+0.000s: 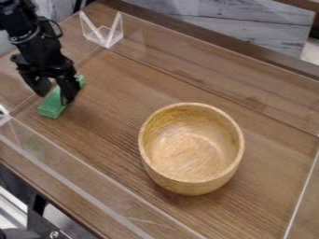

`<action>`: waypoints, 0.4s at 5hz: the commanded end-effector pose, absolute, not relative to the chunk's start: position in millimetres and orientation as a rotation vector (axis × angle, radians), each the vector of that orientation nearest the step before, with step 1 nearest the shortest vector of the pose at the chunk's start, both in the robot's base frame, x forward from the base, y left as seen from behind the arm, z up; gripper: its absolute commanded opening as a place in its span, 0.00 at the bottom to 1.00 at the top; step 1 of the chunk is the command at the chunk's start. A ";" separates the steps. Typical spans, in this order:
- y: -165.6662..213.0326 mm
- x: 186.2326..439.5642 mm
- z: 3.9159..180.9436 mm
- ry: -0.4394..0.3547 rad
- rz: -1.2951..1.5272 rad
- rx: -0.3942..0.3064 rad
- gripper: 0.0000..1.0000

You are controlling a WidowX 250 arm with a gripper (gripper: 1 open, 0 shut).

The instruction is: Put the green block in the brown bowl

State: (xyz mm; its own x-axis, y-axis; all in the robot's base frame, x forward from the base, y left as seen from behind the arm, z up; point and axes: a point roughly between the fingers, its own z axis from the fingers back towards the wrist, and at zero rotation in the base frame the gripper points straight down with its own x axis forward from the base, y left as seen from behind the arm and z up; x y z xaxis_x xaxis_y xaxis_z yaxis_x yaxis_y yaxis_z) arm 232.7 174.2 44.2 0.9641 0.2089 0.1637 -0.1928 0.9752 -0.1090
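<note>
Work surface point(212, 79) of dark brown wood-grain laminate, its grain running diagonally across the view, enclosed by low transparent acrylic walls point(75, 191) whose edges catch pale reflections of even, diffuse light. At the far edge of the surface stands a small clear V-shaped acrylic piece point(103, 30), and beyond that edge a grey, weathered-wood-plank-patterned panel point(230, 26) fills the upper part of the view. Below the near edge of the surface, dark frame parts point(32, 219) and a strip of lighter floor are partly visible, too indistinct to identify further.
</note>
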 end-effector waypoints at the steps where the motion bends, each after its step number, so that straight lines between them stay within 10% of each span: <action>1: 180.0 243.5 56.1 -0.212 0.205 -0.065 1.00; 2: 180.3 245.6 56.3 -0.203 0.213 -0.070 1.00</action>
State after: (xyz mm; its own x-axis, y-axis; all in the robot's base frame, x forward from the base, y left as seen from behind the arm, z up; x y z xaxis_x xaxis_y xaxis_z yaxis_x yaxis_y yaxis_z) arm 236.0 174.3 42.6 0.9616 0.2325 0.1457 -0.2163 0.9691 -0.1186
